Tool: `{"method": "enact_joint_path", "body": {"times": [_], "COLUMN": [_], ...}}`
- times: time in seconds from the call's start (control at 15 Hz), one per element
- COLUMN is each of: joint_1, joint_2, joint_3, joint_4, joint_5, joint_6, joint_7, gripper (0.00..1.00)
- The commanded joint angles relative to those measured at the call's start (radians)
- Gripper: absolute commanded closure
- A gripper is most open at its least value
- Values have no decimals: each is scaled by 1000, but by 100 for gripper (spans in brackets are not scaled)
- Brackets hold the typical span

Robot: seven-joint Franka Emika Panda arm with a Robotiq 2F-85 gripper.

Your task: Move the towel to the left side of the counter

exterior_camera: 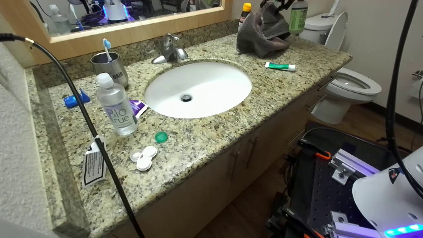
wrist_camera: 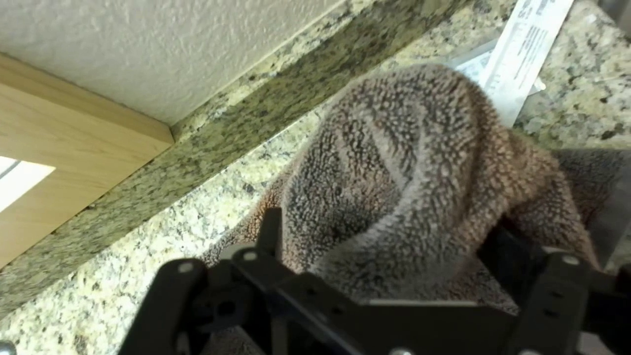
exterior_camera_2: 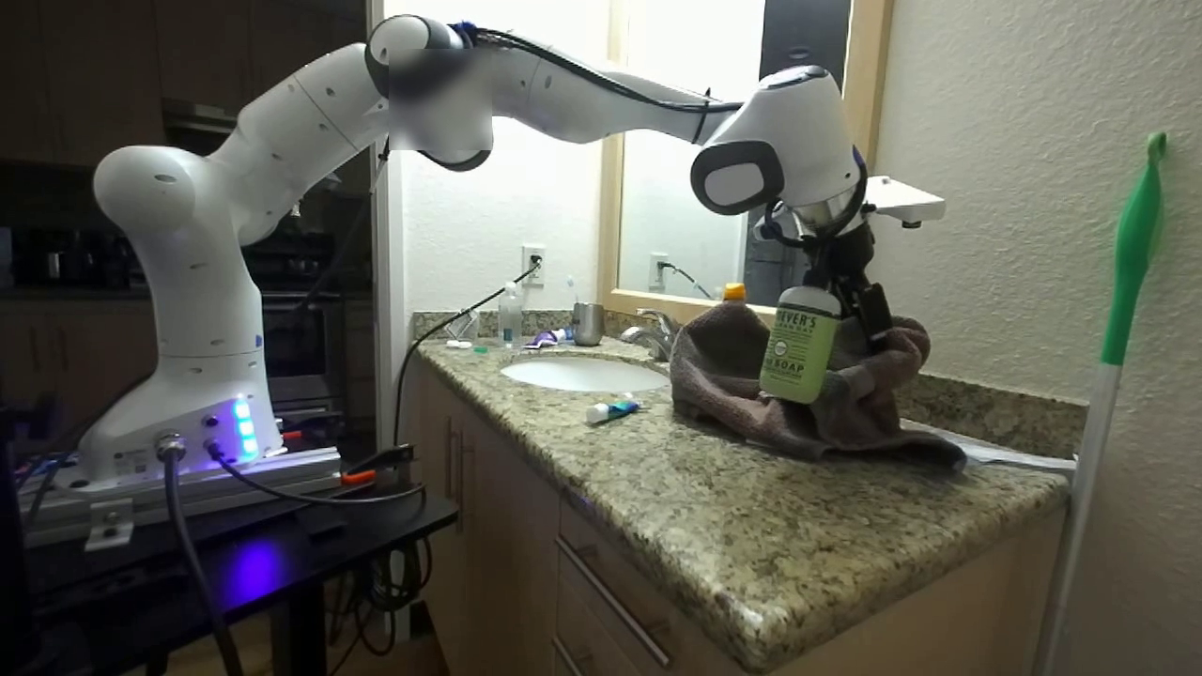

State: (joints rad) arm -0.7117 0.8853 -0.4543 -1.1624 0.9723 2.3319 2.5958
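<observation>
Closest, in the wrist view: a blk Robotiq gripper (wrist_camera: 384,229) across the bottom of frame, its fingers (wrist_camera: 271,231) spread wide w/ folds of the grey-brn towel (wrist_camera: 404,162) btwn them; can't tell if they touch it. The towel is heaped mid-frame; past it, upper rt, lies a white printed packet (wrist_camera: 525,54) nr the granite backsplash (wrist_camera: 296,88). In an ext. view, nearest first: lower left, a blk cable (exterior_camera: 110,165) crossing in front of a printed tag (exterior_camera: 92,167), and a white contact-lens case (exterior_camera: 147,158) w/ a grn cap (exterior_camera: 161,137) just above; left, an upright Biotrue bottle (exterior_camera: 119,114), then a steel cup (exterior_camera: 119,69) holding a toothbrush (exterior_camera: 106,44); centre, the white oval sink (exterior_camera: 211,82) w/ chrome faucet (exterior_camera: 170,53). Upper rt, a grn-and-white toothpaste tube (exterior_camera: 281,66) lies on the speckled counter (exterior_camera: 231,122), then the towel, bunched on the counter's far end, next to a grn-labelled soap bottle (exterior_camera: 298,19). Behind the towel's left edge, a yellow-capped bottle (exterior_camera: 245,13). Farthest, rt side: a white toilet (exterior_camera: 332,105).
</observation>
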Motion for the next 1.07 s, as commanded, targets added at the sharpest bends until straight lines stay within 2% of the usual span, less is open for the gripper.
{"method": "enact_joint_path", "body": {"times": [0.0,0.27,0.33,0.47,0.53,0.6,0.67,0.93,1.0], "joint_1": [-4,-22,-50,-65,-55,-66,-41,-48,-80], "joint_2": [0,1,-7,-6,2,-1,3,3,-1], "joint_3": [14,32,81,105,89,109,71,84,139], "joint_4": [1,4,-2,6,9,4,4,4,7], "joint_5": [-15,-22,-50,-38,22,55,12,40,36], "joint_6": [0,0,30,13,0,11,4,4,23], "joint_7": [8,9,9,9,-12,-19,6,4,4], "gripper": [0,0,0,0,0,0,0,0,0]}}
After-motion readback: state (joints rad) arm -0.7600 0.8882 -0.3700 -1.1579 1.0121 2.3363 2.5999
